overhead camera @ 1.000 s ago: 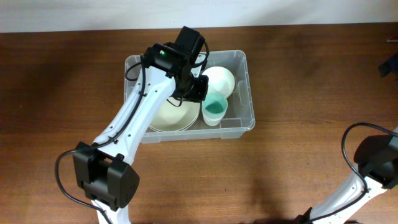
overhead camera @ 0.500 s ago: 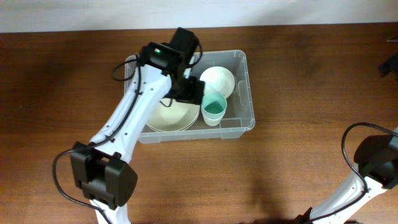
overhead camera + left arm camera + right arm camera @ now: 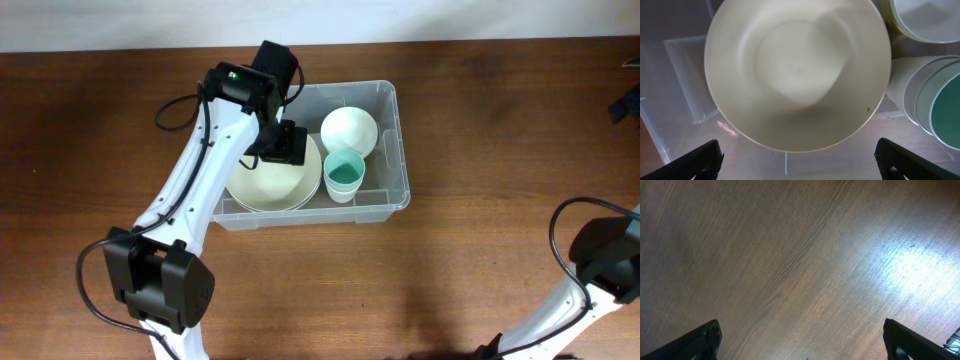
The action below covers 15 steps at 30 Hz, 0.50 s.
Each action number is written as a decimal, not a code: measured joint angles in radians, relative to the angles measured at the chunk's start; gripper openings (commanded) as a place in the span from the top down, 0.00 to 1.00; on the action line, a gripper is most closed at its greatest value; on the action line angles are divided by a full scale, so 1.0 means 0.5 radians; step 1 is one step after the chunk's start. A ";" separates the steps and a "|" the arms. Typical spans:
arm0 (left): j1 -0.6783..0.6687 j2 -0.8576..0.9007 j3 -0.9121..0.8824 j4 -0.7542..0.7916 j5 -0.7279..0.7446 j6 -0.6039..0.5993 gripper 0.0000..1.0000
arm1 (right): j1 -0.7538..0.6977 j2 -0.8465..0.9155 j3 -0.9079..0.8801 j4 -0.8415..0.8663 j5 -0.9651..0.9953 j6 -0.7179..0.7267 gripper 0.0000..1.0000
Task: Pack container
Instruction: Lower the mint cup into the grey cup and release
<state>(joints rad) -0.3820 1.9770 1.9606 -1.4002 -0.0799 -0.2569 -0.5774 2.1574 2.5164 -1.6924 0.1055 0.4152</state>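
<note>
The overhead view is showing the container (image 3: pixel 397 140) sitting on the brown wooden surface (image 3: pixel 500 120), near the far edge and left of centre. It is holding several dishes, among them a cream plate (image 3: pixel 272 188), a white bowl (image 3: pixel 349 128) and a stack of nested cups, the top one teal-lined. The left arm is reaching over the container, and its claw (image 3: pixel 283 148) is hanging above the plate's far edge.

Only the left wrist view is showing that this left claw (image 3: pixel 799 162) is spread wide and gripping nothing, with the cream plate (image 3: pixel 797 75) lying directly below. A yellowish rim is also peeking out beside the white bowl (image 3: pixel 927 17).

The right claw (image 3: pixel 807 342), appearing only in its own camera, is gaping wide over bare wood, empty.
</note>
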 measured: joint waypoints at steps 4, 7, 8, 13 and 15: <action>0.000 0.000 0.000 -0.057 -0.035 0.001 0.01 | 0.000 0.000 0.000 0.000 0.000 -0.001 0.01; 0.000 0.000 0.000 -0.100 -0.065 0.041 0.01 | 0.000 0.000 0.000 0.000 -0.001 -0.001 0.01; 0.000 0.000 0.000 -0.105 -0.069 0.064 0.01 | 0.000 0.000 0.000 0.000 -0.001 0.000 0.01; 0.000 0.000 0.000 -0.023 -0.083 0.233 0.01 | 0.000 0.000 0.000 0.000 0.000 -0.001 0.01; 0.000 0.000 -0.002 0.089 -0.089 0.349 0.01 | 0.000 0.000 0.000 0.000 0.000 -0.001 0.01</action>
<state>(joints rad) -0.3820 1.9770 1.9598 -1.3556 -0.1246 -0.0826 -0.5774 2.1574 2.5164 -1.6924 0.1055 0.4149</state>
